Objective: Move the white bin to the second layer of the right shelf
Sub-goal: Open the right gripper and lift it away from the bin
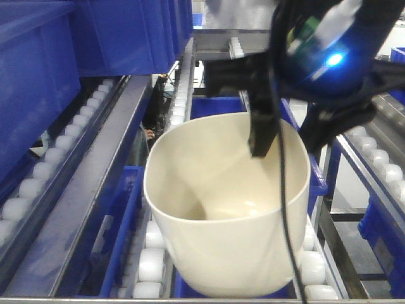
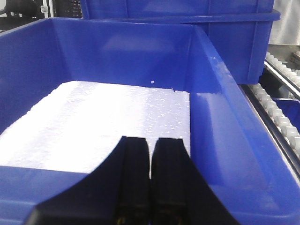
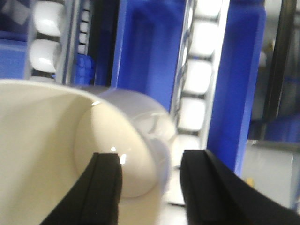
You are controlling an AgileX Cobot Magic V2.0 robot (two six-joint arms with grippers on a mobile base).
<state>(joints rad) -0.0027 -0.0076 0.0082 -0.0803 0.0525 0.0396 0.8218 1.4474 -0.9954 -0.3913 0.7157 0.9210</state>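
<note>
The white bin [image 1: 221, 240] sits tilted on a grey rack level with white rollers [image 1: 152, 259], low in the middle of the front view. My right gripper [image 1: 288, 136] straddles the bin's far right wall: one finger [image 1: 262, 136] hangs inside, the other is outside. In the right wrist view the jaws [image 3: 150, 164] stand wide apart, the left finger [image 3: 105, 187] over the glossy inside of the bin [image 3: 47, 140], the right finger outside by the rollers [image 3: 197, 75]. My left gripper [image 2: 151, 140] is shut and empty above a blue crate [image 2: 225, 117].
The blue crate under the left gripper holds a white foam sheet [image 2: 93, 122]. Blue crates [image 1: 38, 76] fill the upper left rack. Roller rails run at the left [image 1: 57, 152] and the right [image 1: 380, 158]. Blue crates lie below the bin's level [image 3: 145, 51].
</note>
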